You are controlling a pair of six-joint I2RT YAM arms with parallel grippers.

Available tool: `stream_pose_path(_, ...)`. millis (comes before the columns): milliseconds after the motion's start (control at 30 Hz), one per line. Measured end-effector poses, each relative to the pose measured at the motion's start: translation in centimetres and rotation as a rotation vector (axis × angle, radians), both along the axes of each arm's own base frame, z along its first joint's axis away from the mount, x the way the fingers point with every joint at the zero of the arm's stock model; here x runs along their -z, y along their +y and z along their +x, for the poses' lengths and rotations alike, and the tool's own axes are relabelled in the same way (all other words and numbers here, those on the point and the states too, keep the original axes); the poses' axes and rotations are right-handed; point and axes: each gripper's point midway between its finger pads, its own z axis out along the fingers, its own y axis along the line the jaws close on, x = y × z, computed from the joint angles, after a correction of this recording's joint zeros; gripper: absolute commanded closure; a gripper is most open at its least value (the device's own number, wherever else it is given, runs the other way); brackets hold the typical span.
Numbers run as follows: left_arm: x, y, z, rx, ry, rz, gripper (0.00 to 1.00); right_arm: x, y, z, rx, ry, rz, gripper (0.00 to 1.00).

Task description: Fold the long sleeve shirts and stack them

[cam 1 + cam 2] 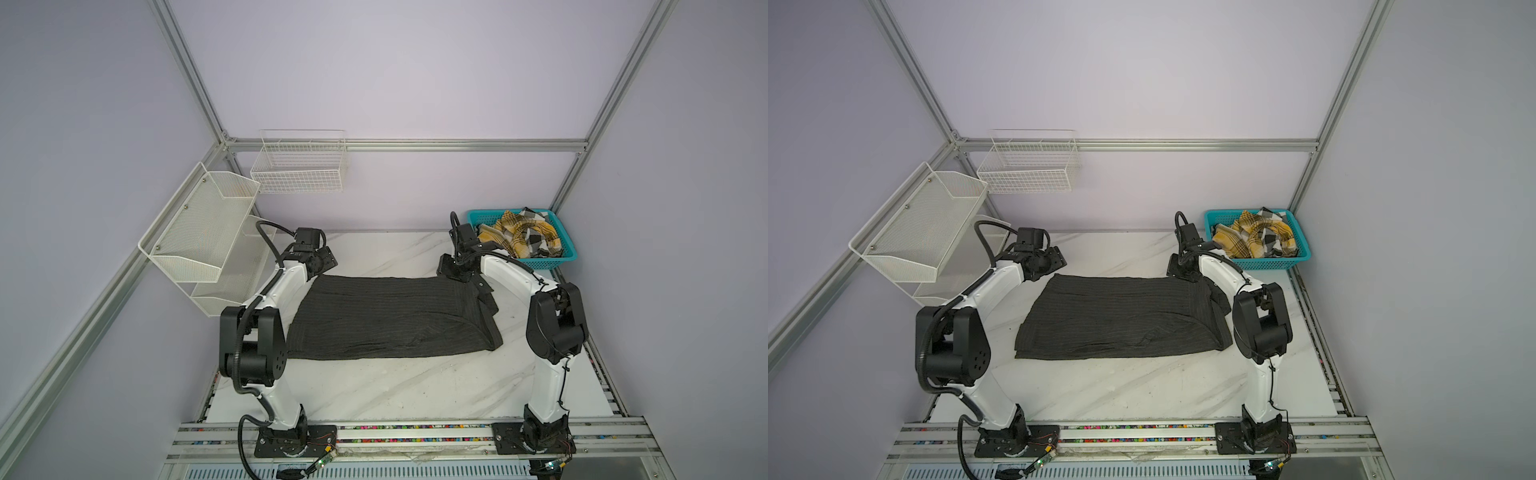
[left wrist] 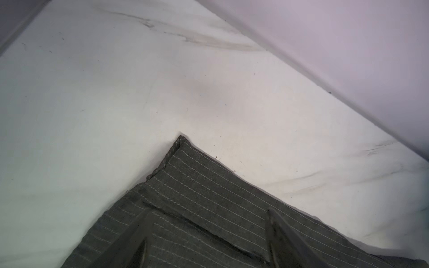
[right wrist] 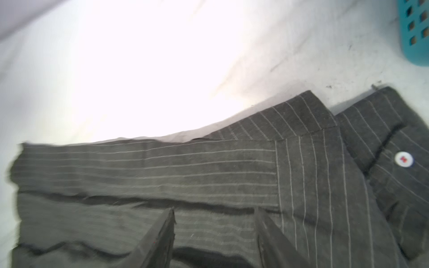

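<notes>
L arm [image 1: 282,286] & R arm [image 1: 511,272]: white links, blk joints [image 1: 257,332], ribbed blk cables [image 1: 237,361].

The left arm [image 1: 282,286] rises from its base to a raised elbow, then slopes forward and down, so the left claw [image 2: 209,213] sits low, well ahead of and below that elbow. The left fingers [image 2: 283,234] stand apart with nothing pinched between them. The right arm [image 1: 511,272] mirrors it, with the elbow high behind the right claw [image 3: 214,210] and the forearm sloping down to it. The right fingers [image 3: 162,239] are likewise spread and grip nothing. The two claws sit well apart, both tipped downward and about level with one another.
</notes>
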Motion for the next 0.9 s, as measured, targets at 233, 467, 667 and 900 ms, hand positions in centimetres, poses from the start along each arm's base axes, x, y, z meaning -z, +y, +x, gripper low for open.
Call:
stream_pose_path(233, 5.5, 0.4, -0.5, 0.04, 0.151, 0.035, 0.2, 0.0, -4.4, 2.0, 0.089, -0.023, -0.111, 0.42)
stream_pose_path(467, 7.4, 2.0, 0.3, 0.033, 0.2, 0.059, 0.15, 2.2, -6.4, 3.8, 0.096, -0.018, -0.212, 0.4)
stream_pose_path(667, 7.4, 2.7, 2.7, 0.04, 0.186, 0.083, 0.16, 7.0, -5.8, 4.8, 0.051, 0.048, -0.255, 0.49)
stream_pose_path(900, 9.2, 2.8, 6.0, 0.079, 0.198, 0.105, 0.35, 7.5, -5.6, 4.8, 0.034, 0.054, -0.263, 0.52)
